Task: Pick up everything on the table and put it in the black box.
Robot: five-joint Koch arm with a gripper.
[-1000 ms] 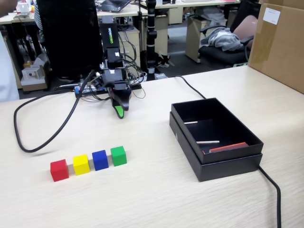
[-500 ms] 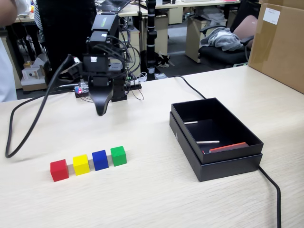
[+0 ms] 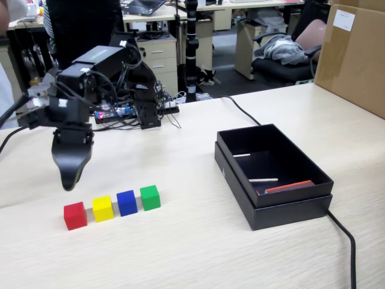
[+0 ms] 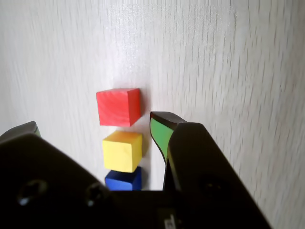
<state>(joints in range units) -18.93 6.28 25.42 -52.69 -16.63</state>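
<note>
Gripper (image 3: 70,182) hangs left-centre of the fixed view, jaws spread, above red cube (image 3: 75,215). Centre it in the wrist view, drop straight, avoid nudging yellow cube (image 4: 122,150).

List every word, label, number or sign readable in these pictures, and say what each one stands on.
No text can be read in either view.
White label on the big brown carton, fixed view: print too small to read.
Marks on the arm's upper link, fixed view: too blurred to read.
Red cube, yellow cube, blue cube, green cube, black box: no markings visible.
</note>
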